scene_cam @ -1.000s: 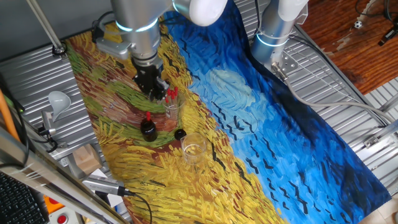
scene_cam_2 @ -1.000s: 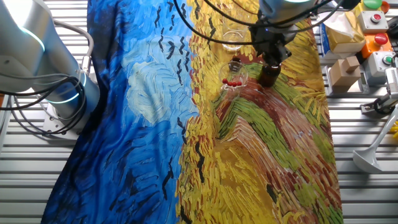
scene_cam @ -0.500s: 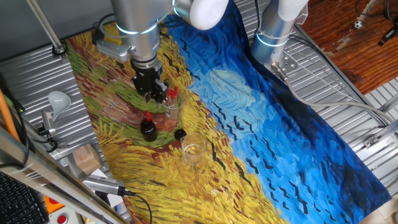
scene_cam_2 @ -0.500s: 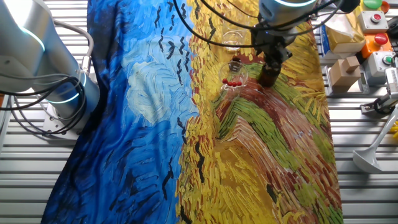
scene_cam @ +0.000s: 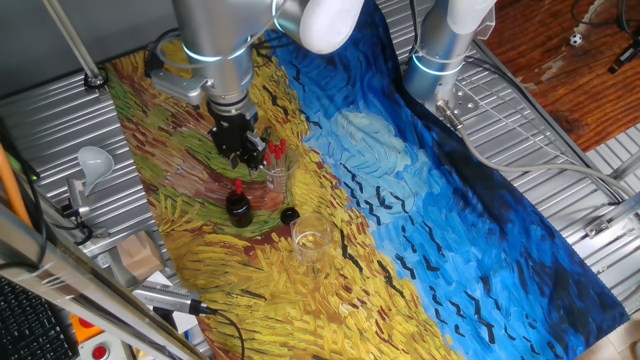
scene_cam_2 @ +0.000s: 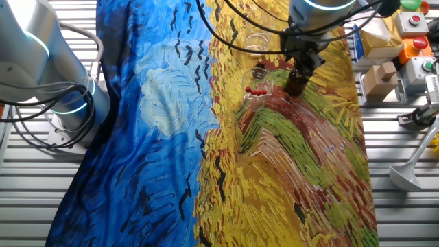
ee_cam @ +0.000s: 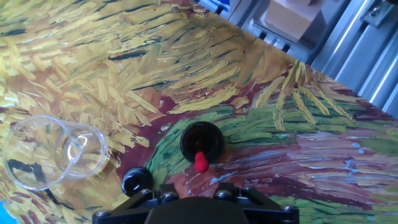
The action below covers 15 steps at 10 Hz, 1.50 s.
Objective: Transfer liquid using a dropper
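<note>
A dropper with a red bulb stands in a small black bottle on the painted cloth. My gripper hangs just above and behind it, open and empty. In the other fixed view the gripper is right over the bottle. In the hand view the bulb and the bottle mouth lie straight ahead; my fingers show at the bottom edge. Several more red-bulbed droppers stand in a clear glass next to the bottle.
A black bottle cap lies right of the bottle, but left of it in the hand view. An empty clear glass stands nearer the front, at the left of the hand view. A second robot base stands at the back.
My gripper has hardly moved and is still beside the glass of droppers. The bottle, glasses and cap have not moved.
</note>
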Each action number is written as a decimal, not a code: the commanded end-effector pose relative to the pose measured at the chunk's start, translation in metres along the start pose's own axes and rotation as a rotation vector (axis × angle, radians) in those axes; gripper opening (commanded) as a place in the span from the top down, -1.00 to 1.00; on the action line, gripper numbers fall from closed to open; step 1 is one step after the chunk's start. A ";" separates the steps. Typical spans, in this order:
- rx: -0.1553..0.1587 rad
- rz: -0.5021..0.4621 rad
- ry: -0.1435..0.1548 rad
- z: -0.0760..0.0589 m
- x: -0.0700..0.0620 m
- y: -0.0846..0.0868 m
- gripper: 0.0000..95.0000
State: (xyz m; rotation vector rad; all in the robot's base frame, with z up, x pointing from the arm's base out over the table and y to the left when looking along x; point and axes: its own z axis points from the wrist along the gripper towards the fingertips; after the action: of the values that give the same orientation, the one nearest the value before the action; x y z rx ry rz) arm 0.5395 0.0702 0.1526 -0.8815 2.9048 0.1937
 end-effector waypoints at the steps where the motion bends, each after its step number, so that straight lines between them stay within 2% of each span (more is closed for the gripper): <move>1: -0.007 0.003 -0.001 0.000 0.000 0.001 0.20; 5: 0.001 0.041 -0.002 0.000 0.000 0.001 0.20; 9: -0.007 0.046 -0.008 -0.001 0.001 0.002 0.20; 10: -0.016 0.053 -0.014 0.000 0.000 0.003 0.20; 15: -0.017 0.058 -0.020 0.009 -0.003 0.001 0.20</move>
State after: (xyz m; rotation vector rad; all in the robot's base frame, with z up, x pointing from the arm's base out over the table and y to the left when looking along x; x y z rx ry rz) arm 0.5448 0.0740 0.1418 -0.7940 2.9138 0.2329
